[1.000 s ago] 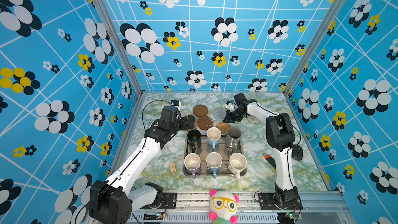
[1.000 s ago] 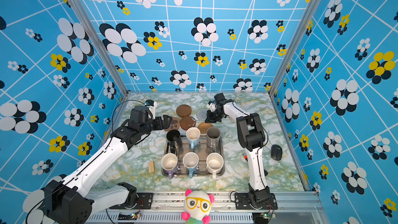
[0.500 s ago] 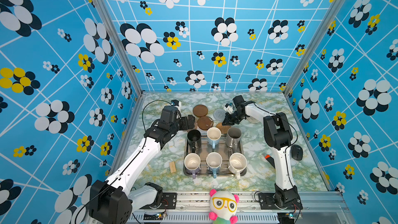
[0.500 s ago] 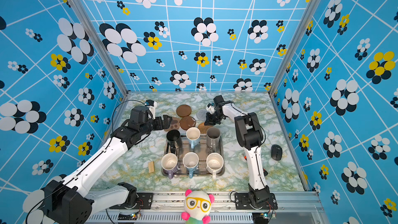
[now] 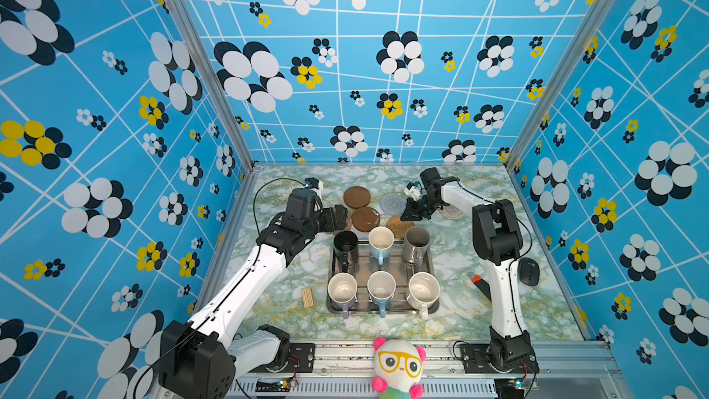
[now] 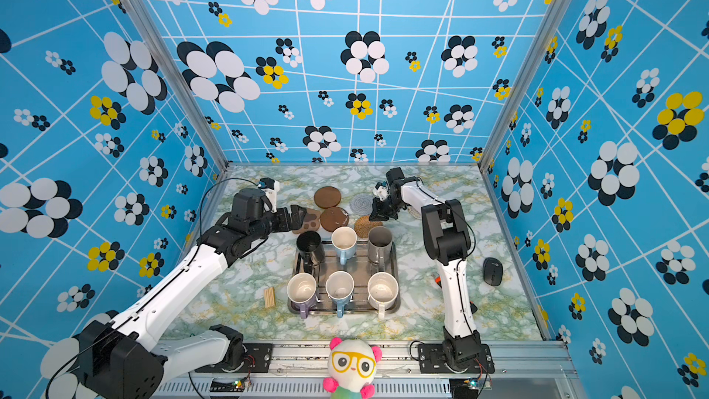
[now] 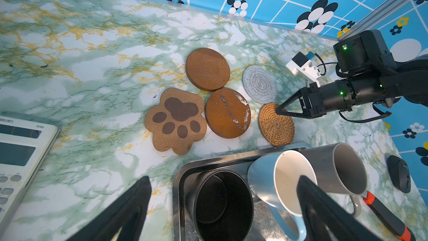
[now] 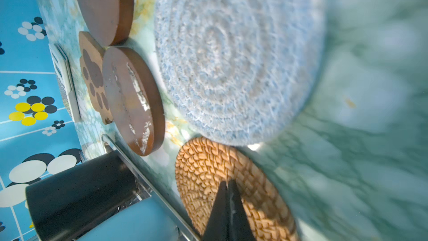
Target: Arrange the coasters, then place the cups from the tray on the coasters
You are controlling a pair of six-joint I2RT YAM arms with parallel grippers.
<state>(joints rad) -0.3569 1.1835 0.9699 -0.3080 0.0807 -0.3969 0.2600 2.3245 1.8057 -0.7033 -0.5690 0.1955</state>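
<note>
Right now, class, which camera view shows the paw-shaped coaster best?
The left wrist view: the paw-shaped coaster lies whole, face-up and sharp. In both top views it is small, partly behind the left hand. The right wrist view shows it small, at a steep slant.

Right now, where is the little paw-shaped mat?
In a top view the paw-shaped coaster lies flat left of centre, just behind the far left corner of the tray, with the scratched brown disc right beside it on the right.
</note>
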